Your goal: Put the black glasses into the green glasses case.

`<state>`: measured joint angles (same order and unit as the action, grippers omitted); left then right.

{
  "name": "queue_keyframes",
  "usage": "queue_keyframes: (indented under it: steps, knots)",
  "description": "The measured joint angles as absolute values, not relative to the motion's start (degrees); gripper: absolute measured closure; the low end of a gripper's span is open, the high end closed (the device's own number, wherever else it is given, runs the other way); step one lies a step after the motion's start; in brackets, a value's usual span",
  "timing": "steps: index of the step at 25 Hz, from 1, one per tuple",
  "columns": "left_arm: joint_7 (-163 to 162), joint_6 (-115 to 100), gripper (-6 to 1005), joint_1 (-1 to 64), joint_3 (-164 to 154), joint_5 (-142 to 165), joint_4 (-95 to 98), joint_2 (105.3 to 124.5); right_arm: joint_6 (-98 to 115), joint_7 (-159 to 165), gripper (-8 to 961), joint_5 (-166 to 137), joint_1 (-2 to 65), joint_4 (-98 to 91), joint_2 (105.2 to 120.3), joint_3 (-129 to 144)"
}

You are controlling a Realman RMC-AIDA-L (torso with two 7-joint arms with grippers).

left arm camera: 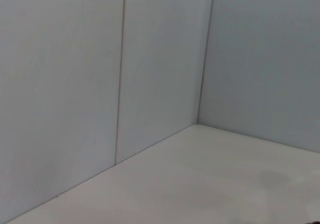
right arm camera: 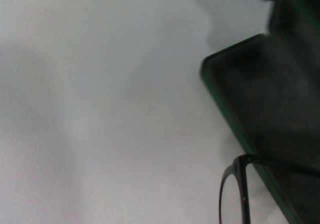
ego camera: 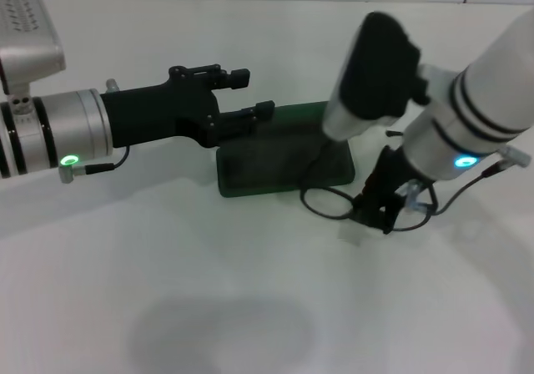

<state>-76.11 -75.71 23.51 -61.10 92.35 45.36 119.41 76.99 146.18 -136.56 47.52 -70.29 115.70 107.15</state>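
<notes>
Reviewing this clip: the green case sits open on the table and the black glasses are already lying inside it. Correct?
Not quite. In the head view the black glasses lie on the table beside the open green case, under the right claw, not inside it.

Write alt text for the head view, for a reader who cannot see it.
The right gripper reaches down onto the thin black-framed glasses, which lie on the white table against the near edge of the open dark green rectangular glasses case. The left gripper is at the case's far left corner, fingers apart, one finger over its raised lid.
</notes>
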Motion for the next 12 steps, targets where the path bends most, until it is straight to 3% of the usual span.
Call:
queue_keyframes:
  steps: [12]
  knots:
    - [-75.02, -88.85, 375, 23.04, -60.11, 84.99, 45.85, 118.95, 85.55, 134.63, 841, -134.29, 36.96, -81.72, 115.65, 81.55]
